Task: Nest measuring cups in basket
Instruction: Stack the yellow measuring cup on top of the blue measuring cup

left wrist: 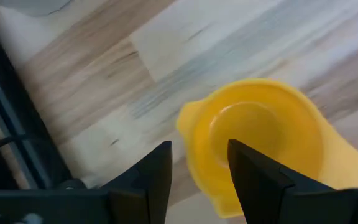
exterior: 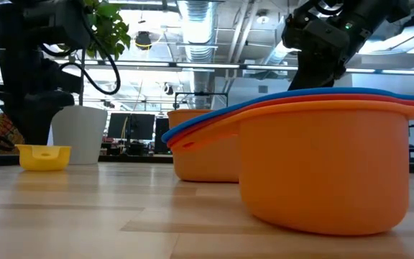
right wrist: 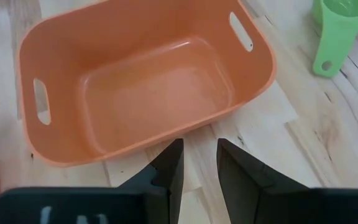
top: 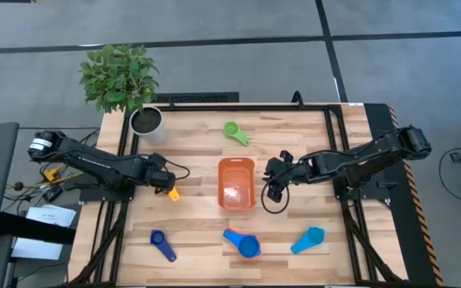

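The yellow cup (left wrist: 260, 140) stands upright on the table, left of the orange basket (top: 236, 182). My left gripper (left wrist: 199, 146) is open above it, pointing steeply down, with the cup's rim (left wrist: 188, 134) between the two fingers. The low view shows the yellow cup (exterior: 43, 157) with no finger reaching it. My right gripper (right wrist: 199, 143) is open with a narrow gap and nothing in it, over bare table just right of the basket (right wrist: 142, 93). A green cup (top: 234, 132) lies beyond the basket.
Near the front edge lie a dark blue cup (top: 162, 244), a nested stack of orange, red and blue cups (exterior: 329, 158), and a light blue cup (top: 308, 240). A white plant pot (top: 147, 122) stands at the far left. A black cable loop (top: 275, 202) hangs by my right gripper.
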Motion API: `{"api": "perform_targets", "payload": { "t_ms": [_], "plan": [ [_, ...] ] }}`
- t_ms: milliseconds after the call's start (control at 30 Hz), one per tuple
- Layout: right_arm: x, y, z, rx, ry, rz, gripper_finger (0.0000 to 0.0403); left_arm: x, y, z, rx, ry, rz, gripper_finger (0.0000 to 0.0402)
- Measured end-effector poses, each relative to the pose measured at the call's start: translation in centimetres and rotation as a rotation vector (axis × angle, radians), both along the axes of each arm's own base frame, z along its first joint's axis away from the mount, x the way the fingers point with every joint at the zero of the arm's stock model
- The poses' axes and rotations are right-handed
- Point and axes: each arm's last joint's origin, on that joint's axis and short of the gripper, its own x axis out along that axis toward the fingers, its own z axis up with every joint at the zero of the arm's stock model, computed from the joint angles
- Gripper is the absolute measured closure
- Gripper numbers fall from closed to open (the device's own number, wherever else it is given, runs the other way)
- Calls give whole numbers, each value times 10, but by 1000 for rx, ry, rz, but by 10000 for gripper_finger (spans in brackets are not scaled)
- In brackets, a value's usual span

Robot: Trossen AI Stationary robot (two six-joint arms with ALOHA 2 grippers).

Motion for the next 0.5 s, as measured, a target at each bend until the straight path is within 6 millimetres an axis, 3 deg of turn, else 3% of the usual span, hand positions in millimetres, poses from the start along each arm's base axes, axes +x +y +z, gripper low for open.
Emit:
{"api": "perform_targets", "payload": {
  "t_ms": [200, 500],
  "plan": [
    [0, 0, 0, -10, 2, 11, 284, 1, 1, -2, 38, 31, -28, 271],
    [0, -2, 0, -26, 7, 22, 284, 2, 0, -2, 48, 45, -95, 368]
  ]
}}
